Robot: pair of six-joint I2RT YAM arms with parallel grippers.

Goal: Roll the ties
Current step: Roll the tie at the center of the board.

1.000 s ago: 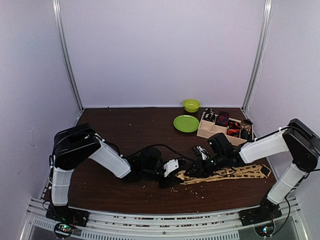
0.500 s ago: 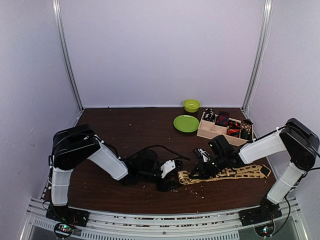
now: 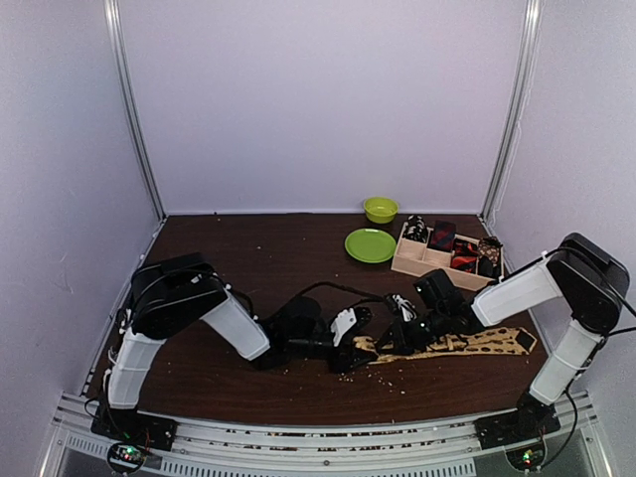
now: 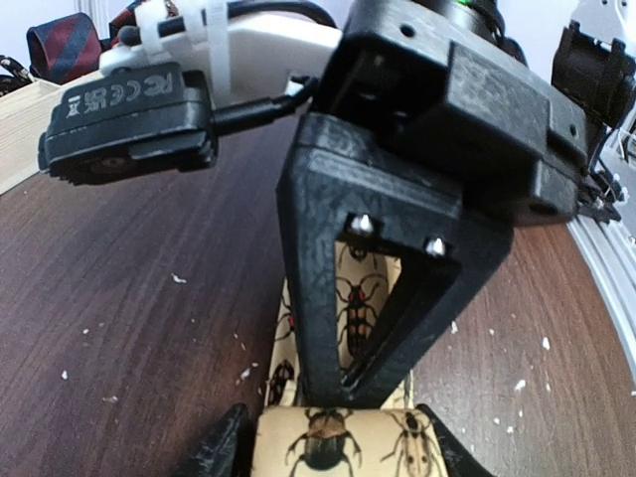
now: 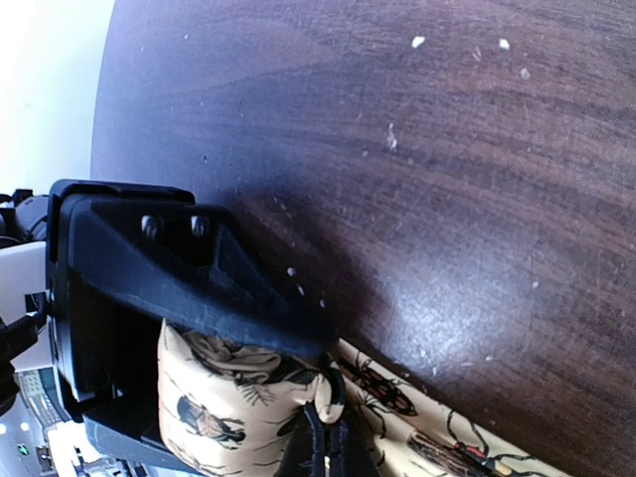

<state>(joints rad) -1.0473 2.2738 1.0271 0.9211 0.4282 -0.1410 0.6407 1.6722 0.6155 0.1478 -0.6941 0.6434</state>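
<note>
The tan tie [image 3: 452, 344] with dark beetle prints lies flat along the near right of the table. Its left end is rolled into a small bundle [image 4: 343, 442]. My left gripper [image 3: 348, 348] holds that bundle, with a finger against each side of it [image 4: 338, 449]. My right gripper [image 3: 390, 342] meets it tip to tip from the right. Its black fingers [image 4: 328, 288] stand over the flat strip. In the right wrist view the right gripper [image 5: 323, 409] is shut, with a fold of the tie's bundle [image 5: 229, 397] pinched at its tips.
A wooden compartment tray [image 3: 405, 262] at the back right holds several small rolled ties [image 3: 442, 237]. A green plate [image 3: 370, 245] and a green bowl [image 3: 380, 209] sit left of it. Pale crumbs dot the dark table [image 3: 248, 258]. The left arm's cable arcs above the table.
The left arm has shifted right, up to the tie's rolled end, and its jaws have widened around the bundle. The right gripper has closed and stayed at the tie's end.
</note>
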